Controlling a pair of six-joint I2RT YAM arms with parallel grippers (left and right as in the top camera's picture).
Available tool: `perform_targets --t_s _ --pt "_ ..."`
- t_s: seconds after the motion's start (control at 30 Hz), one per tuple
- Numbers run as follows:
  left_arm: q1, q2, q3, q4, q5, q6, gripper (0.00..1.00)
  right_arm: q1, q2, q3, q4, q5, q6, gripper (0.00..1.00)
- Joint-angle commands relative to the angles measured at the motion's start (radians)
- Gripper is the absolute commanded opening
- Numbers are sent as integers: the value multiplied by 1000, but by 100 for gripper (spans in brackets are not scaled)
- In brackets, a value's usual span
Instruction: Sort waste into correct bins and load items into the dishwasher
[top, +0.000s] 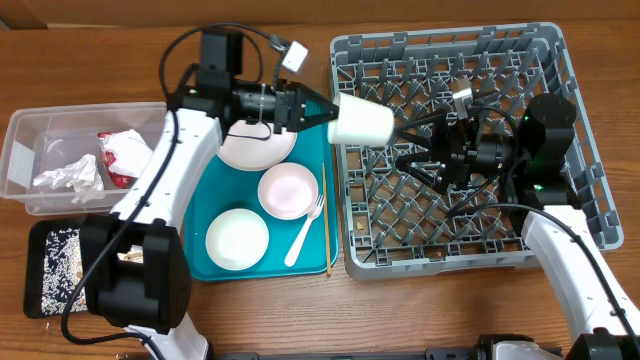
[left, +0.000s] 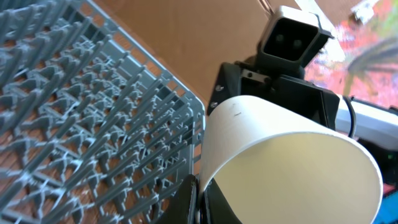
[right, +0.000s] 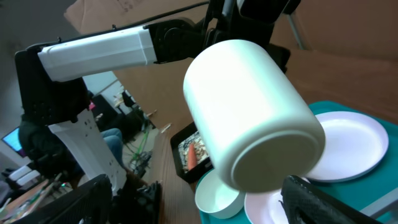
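Note:
My left gripper (top: 330, 112) is shut on the rim of the small white cup (top: 360, 120) and holds it on its side over the left edge of the grey dish rack (top: 560, 60). The left wrist view shows the fingers (left: 200, 199) pinching the cup wall (left: 292, 162) beside the rack (left: 93, 112). My right gripper (top: 400, 148) is open and empty above the rack, facing the cup's base (right: 249, 118). Its fingers (right: 199, 208) are spread wide beside the cup.
The teal tray (top: 215, 190) holds a white plate (top: 255, 148), a pink bowl (top: 287, 190), a white bowl (top: 237, 238), a fork (top: 305, 232) and a chopstick (top: 325, 215). The clear tub (top: 30, 150) holds crumpled paper (top: 65, 175) and a wrapper (top: 122, 155). The black tray (top: 35, 270) holds grains and a carrot (right: 191, 157).

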Motion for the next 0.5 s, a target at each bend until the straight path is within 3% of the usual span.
perform_targets --t_s 0.0,0.23,0.47 --pt "-39 9 20 51 27 -43 4 1 7 18 11 -23 12 92" --pt "-73 9 20 73 29 -68 4 27 7 18 10 -14 8 95" --pt "-69 9 20 72 81 -72 4 37 7 18 11 115 -23 100"
